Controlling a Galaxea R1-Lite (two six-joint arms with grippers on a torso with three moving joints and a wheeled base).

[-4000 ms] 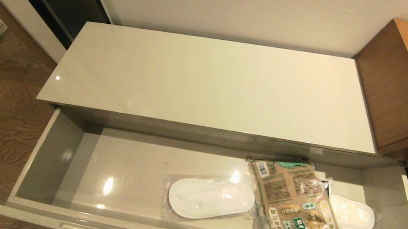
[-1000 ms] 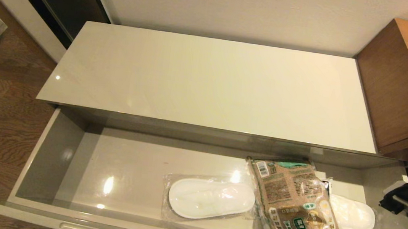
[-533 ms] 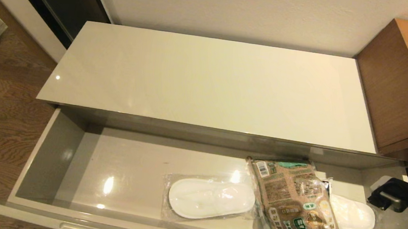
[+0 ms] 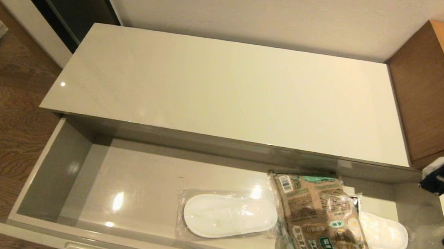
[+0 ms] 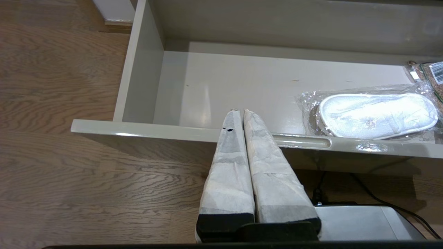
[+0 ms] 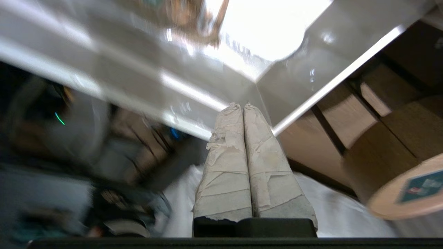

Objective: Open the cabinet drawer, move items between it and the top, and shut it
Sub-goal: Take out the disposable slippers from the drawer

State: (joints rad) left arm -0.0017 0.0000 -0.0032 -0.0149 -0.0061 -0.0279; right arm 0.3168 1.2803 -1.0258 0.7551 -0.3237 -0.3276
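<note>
Lying in the open cabinet drawer [image 4: 54, 164] are three items: two clear-wrapped white slippers [image 4: 228, 216] and one brown grain bag [image 4: 320, 215] overlapping the right slipper. The right gripper [image 6: 241, 106], jaws together, hangs over the drawer's right end; the left gripper [image 5: 238, 111], jaws together, sits near its front. Beyond, the top [image 4: 230, 88] shows one glossy surface.

Cabinet drawer [image 4: 53, 172] pulled fully open, glossy cream front, grey-beige inner walls. Inside, toward its right half: brown grain bag [image 4: 320, 215] with green border lying flat, overlapping one clear-wrapped white slipper [image 4: 385, 235]; second wrapped slipper [image 4: 228, 217] just left of the bag. Top [image 4: 230, 88] glossy cream, bare.
</note>
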